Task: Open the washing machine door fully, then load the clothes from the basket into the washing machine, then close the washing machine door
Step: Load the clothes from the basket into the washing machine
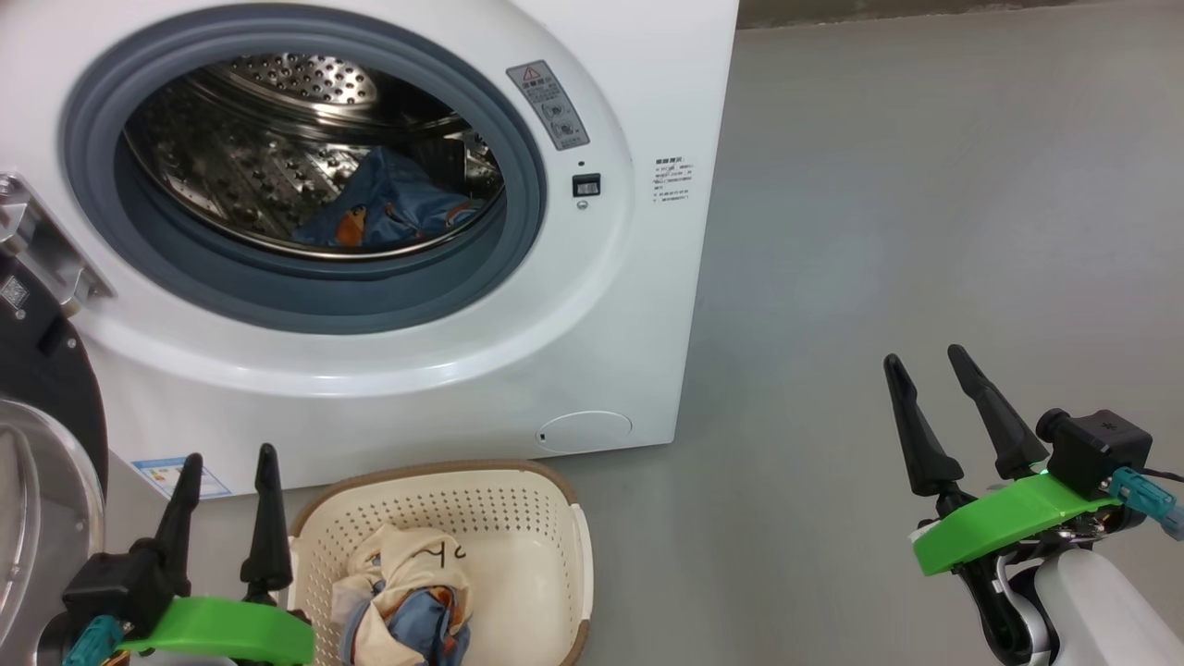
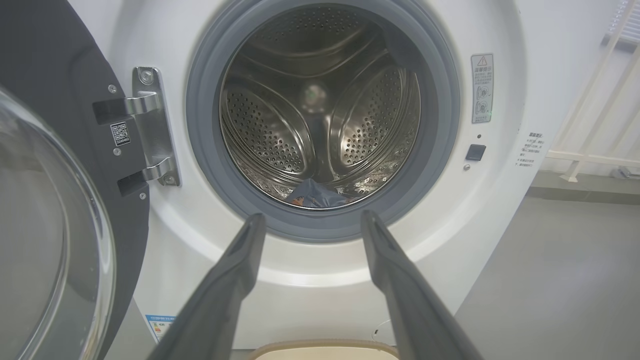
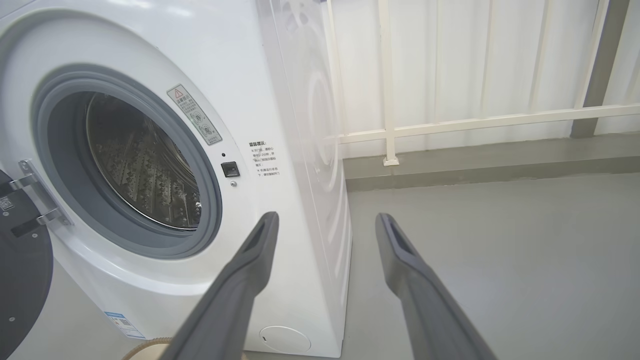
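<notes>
Locate the left gripper (image 1: 229,455), two long dark fingers on a green mount, at the lower left of the head view. Its fingers stand spread wide and grasp nothing. It sits just beside the left wall of the small cream plastic perforated basket (image 1: 541,527), which has a brown woven-look rim and stands on the floor directly in front of the machine. In the left wrist view the two fingers frame the lower edge of the drum opening.

Locate the right gripper (image 1: 923,356) at the lower right of the head view. Its fingers are likewise spread wide and empty. It hangs over the bare grey floor (image 1: 925,185), well apart from both the basket and the machine.

Check the clothes (image 1: 407,583). A bundle of cream fabric with black line marks, wrapped around blue fabric with orange prints, lies in the basket. A further blue piece with orange prints lies at the bottom of the perforated steel drum (image 1: 250,148).

Check the big white box-shaped washing machine (image 1: 416,370). A grey-blue rubber seal (image 1: 305,301) rings the open drum mouth. The round washing machine door (image 1: 46,388), with its glossy black rim and bulging clear glass window, is swung open to the left on a steel hinge (image 1: 42,250).
</notes>
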